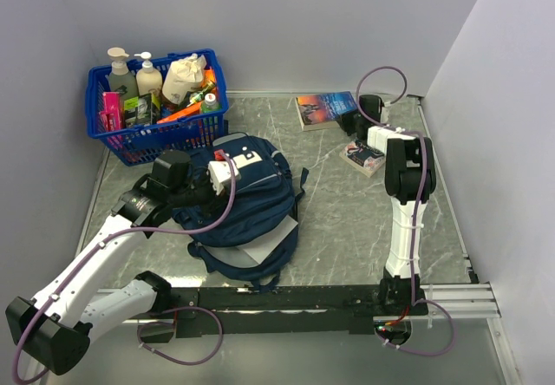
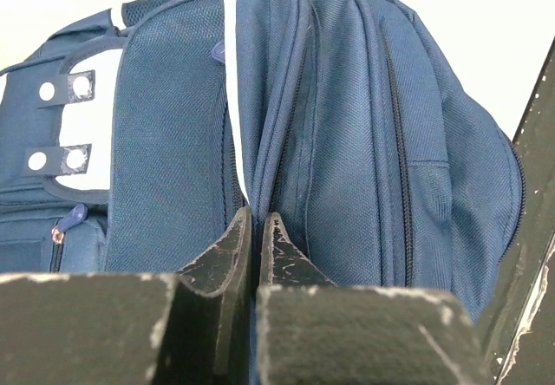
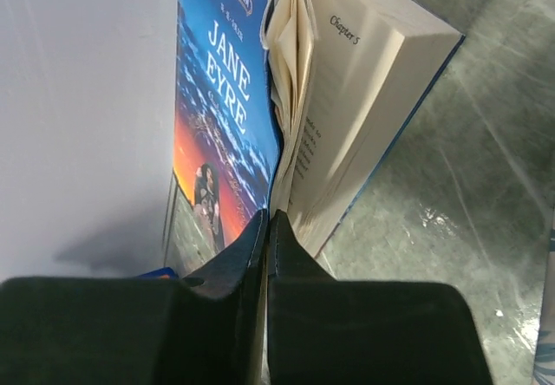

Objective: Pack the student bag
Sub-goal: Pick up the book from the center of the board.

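The student bag [image 1: 251, 207], navy with a white front patch, lies on the table left of centre. My left gripper [image 1: 236, 166] is at its top end, shut on a fold of the bag's fabric [image 2: 347, 142] beside a zip seam; the jaws [image 2: 257, 220] pinch blue cloth between them. At the back right, my right gripper [image 1: 351, 123] is shut on the front cover and first pages of a "Jane Eyre" paperback [image 1: 323, 109]. In the right wrist view the book [image 3: 225, 99] fans open past the closed fingertips [image 3: 269, 220].
A blue plastic basket [image 1: 147, 146] with bottles and several small items stands at the back left. A second small book [image 1: 364, 157] lies under the right arm. Grey walls close in the back and both sides.
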### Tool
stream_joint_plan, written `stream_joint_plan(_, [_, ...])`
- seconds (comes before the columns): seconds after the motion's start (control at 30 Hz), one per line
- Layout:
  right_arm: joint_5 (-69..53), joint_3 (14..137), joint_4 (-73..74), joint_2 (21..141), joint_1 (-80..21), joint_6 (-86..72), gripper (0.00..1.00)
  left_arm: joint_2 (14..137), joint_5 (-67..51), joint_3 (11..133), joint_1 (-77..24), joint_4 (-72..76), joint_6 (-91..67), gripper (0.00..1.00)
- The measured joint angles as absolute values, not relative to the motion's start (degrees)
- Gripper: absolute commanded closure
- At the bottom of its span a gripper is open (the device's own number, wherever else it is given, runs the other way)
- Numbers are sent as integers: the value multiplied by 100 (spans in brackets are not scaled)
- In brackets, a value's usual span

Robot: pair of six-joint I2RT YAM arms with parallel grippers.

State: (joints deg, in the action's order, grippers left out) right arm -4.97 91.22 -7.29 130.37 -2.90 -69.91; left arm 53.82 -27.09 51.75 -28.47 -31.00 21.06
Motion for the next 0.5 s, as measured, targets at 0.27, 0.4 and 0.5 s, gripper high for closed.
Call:
stream_joint_plan(0.27, [-607,9048,-854,12960,-399,-6573,100,5345,-2563,5175,-2847,-3011,1828,99])
stream_joint_plan(0.4, [-884,8552,-1009,12525,-607,-6335,100,5258,-2447,5175,-2847,-2965,1732,99])
stream_joint_plan(0.5, [-1116,7970,-1068,11952,-816,-6200,100,5172,-2373,5175,-2847,-2950,1704,99])
